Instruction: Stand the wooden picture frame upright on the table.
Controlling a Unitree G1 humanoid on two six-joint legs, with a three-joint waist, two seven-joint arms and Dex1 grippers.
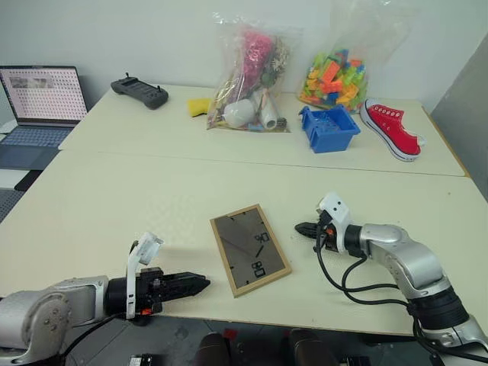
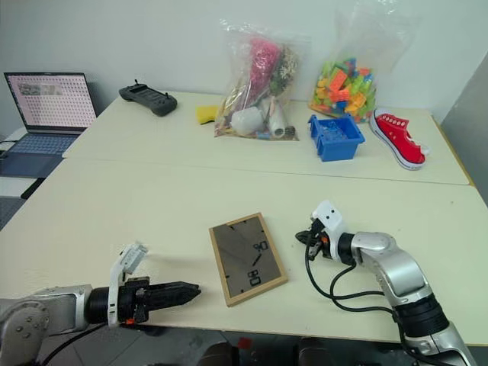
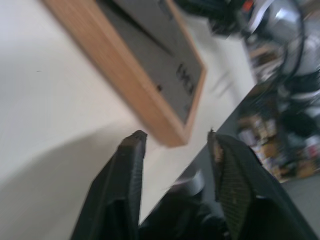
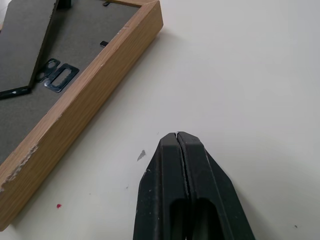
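The left gripper is parted and empty at the tabletop's near edge, at nine o'clock of the wooden picture frame. The right gripper, pressed closed on nothing, sits at three o'clock. The frame lies flat, back upward.

Light-wood picture frame (dark back), red shoe.

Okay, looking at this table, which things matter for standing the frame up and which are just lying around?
For the job:
wooden picture frame, lying flat, back up
table
left pincer, open
right pincer, shut

Lying about:
laptop
black controller
two bags of odds and ends
blue bin
red shoe
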